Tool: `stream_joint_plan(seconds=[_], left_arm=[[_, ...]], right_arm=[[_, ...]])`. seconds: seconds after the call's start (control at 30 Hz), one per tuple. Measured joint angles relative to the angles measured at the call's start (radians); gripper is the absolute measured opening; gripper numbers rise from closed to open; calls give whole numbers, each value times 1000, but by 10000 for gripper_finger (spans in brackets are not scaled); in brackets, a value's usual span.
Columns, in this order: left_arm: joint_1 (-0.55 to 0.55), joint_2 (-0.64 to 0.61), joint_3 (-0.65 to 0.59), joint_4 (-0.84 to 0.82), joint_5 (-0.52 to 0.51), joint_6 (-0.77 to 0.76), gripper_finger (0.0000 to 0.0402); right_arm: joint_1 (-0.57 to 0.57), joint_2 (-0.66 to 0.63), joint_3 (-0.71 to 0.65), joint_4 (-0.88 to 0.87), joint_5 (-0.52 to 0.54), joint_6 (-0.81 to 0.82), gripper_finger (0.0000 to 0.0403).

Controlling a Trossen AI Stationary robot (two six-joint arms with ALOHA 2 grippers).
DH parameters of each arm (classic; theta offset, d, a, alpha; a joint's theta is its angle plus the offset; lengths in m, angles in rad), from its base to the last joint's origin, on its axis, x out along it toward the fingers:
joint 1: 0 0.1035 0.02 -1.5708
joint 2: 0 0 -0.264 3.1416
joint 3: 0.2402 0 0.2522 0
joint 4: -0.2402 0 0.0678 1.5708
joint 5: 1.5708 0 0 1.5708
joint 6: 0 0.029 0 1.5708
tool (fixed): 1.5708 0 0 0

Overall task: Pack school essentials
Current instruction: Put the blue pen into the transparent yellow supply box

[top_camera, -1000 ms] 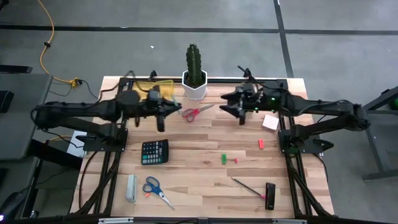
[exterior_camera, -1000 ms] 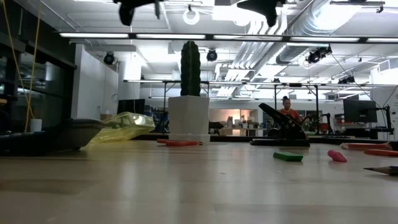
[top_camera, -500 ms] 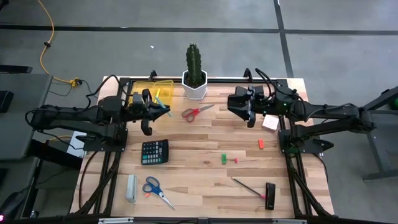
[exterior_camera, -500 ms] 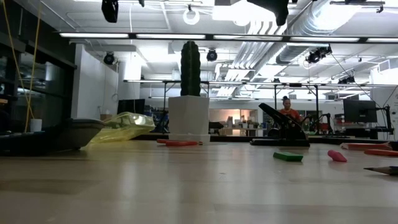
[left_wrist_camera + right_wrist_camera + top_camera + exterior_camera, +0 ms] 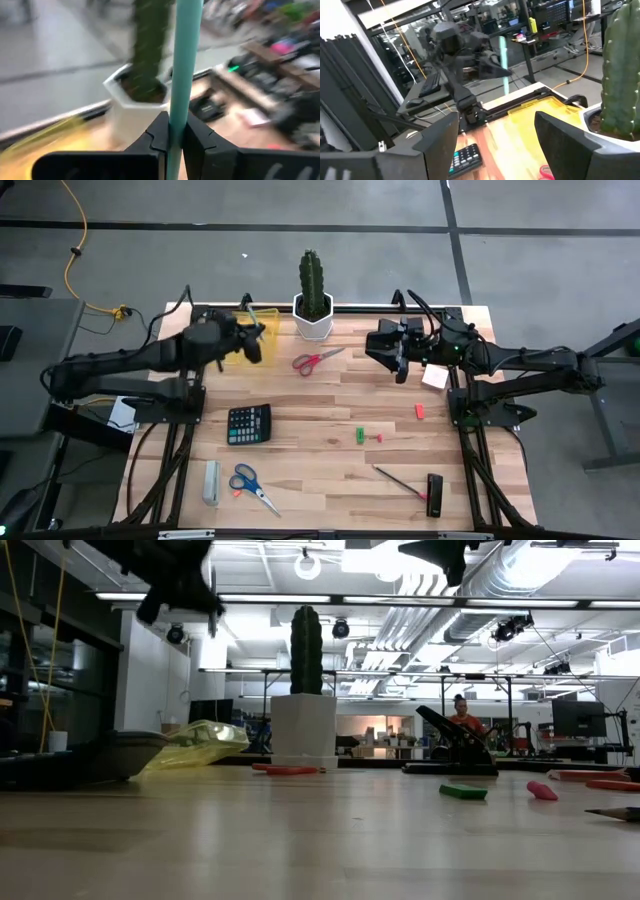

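My left gripper [image 5: 251, 343] is shut on a teal pen [image 5: 183, 60] and hangs in the air over the yellow pouch [image 5: 238, 332] at the table's far left. The right wrist view shows the teal pen [image 5: 503, 52] standing upright. My right gripper [image 5: 398, 366] hangs open and empty right of the cactus pot. Lying flat on the table are red scissors [image 5: 317, 360], blue scissors [image 5: 250, 483], a green piece [image 5: 360, 435], a red piece [image 5: 420, 411], a thin dark stick [image 5: 397, 480] and a pale block [image 5: 435, 376]. My left gripper pinches the teal pen's shaft [image 5: 174, 131] between its two fingers [image 5: 159, 134]. The pen is lifted clear of the table and stands about upright, its long end reaching well past the fingers.
A potted cactus [image 5: 312, 295] stands at the far edge between the arms. A black calculator [image 5: 248, 423], a pale grey bar [image 5: 211, 482] and a black piece [image 5: 434, 492] lie nearer. Bare wood shows mid-table. A person [image 5: 463, 715] is far behind.
My left gripper has moved from beside the red scissors toward the table's left, then toward the far edge over the yellow pouch, turning as it went and keeping the teal pen. It now sits lower in the low view. My right gripper has shifted slightly rightward.
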Motion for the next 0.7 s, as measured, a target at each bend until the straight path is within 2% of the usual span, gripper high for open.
stream_joint_plan(seconds=[0.13, 0.33, 0.5, 0.7], left_arm=[[196, 120, 52, -160, 130, 5, 12], [421, 371, 59, -180, 368, -6, 12], [500, 563, 59, -168, 466, 5, 12], [509, 665, 59, -162, 471, 45, 15]], right_arm=[[0, 0, 0, -2, 0, 43, 254], [0, 0, 0, -6, 0, 58, 254], [0, 0, 0, -9, 0, 94, 254], [0, 0, 0, -11, 0, 105, 254]])
